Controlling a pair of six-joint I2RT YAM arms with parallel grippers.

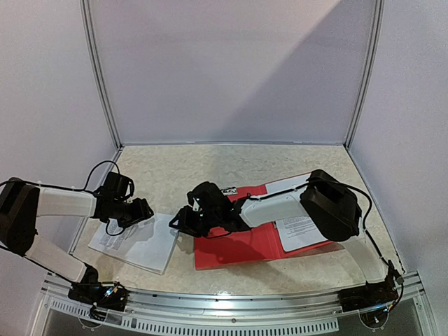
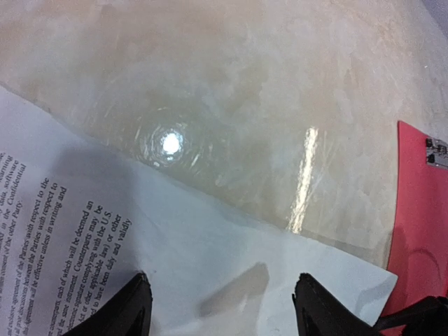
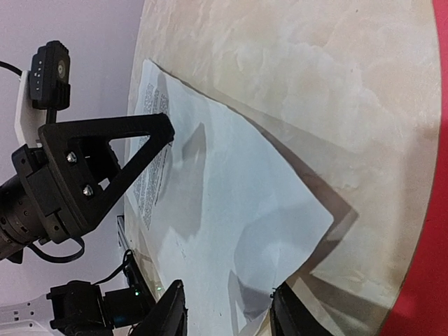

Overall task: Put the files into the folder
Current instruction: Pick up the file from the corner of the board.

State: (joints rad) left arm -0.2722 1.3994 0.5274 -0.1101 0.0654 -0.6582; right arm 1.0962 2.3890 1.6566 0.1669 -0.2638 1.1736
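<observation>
On the left side of the table, close to the near edge, the files lie flat and slightly askew: white sheets with dense black print. Their right-hand corner sits just beside the folder and seems to curl a little off the tabletop, throwing a shadow under it. The folder is red and lies opened out flat at the centre and right of the table, with another printed page resting on its right-hand cover. The left gripper hangs over the far edge of the files with its fingers spread wide, one to each side of a bare stretch of paper. From where I stand I cannot tell whether the tips press on the sheet. The right arm reaches leftward across the folder, bringing the right gripper low at the files' right edge. Its fingers stand partly apart with the paper's edge showing in the gap between them, not pinched together on it.
</observation>
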